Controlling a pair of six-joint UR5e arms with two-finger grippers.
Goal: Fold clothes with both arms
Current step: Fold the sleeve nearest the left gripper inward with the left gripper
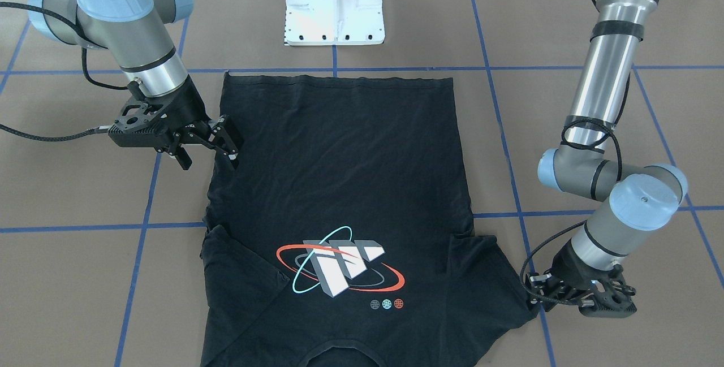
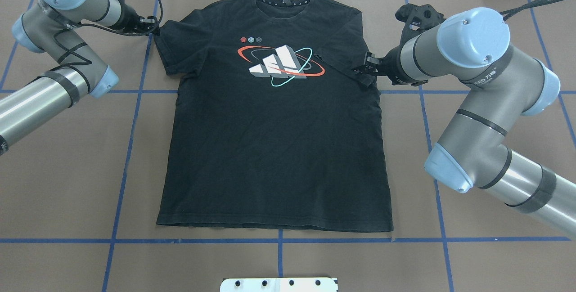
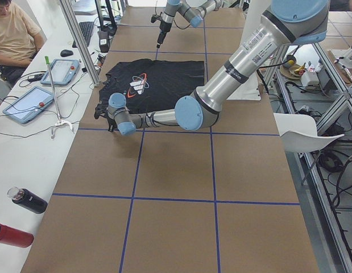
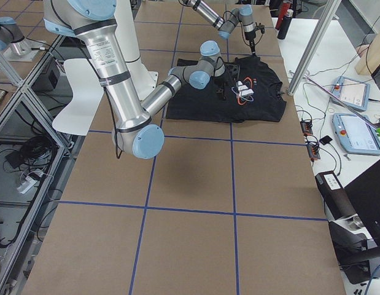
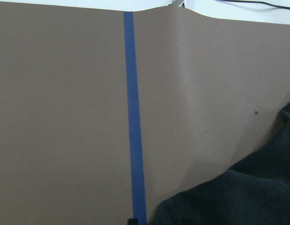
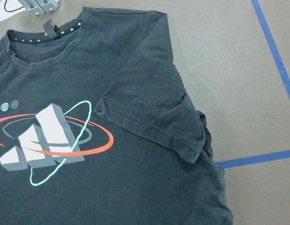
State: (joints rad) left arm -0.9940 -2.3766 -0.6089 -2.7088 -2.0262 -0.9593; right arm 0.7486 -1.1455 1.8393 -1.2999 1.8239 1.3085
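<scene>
The black T-shirt [image 2: 274,148] lies flat and graphic side up on the brown table, collar at the far edge. Its sleeve [image 6: 149,112] on my right side is folded inward over the chest. My right gripper [image 1: 208,152] hovers open at that side of the shirt [image 1: 339,175], well above the fabric edge, holding nothing. My left gripper [image 2: 152,26] sits low at the tip of the opposite sleeve [image 1: 509,293]. In the left wrist view two fingertips [image 5: 131,221] peek in apart at the bottom edge, with the sleeve hem [image 5: 248,197] between them.
The white pedestal base [image 1: 335,5] stands behind the shirt's hem. Blue tape lines [image 2: 135,116] grid the brown table. Beside the table a person [image 3: 11,34] sits at a side bench with tablets [image 3: 28,105] and bottles [image 3: 28,200].
</scene>
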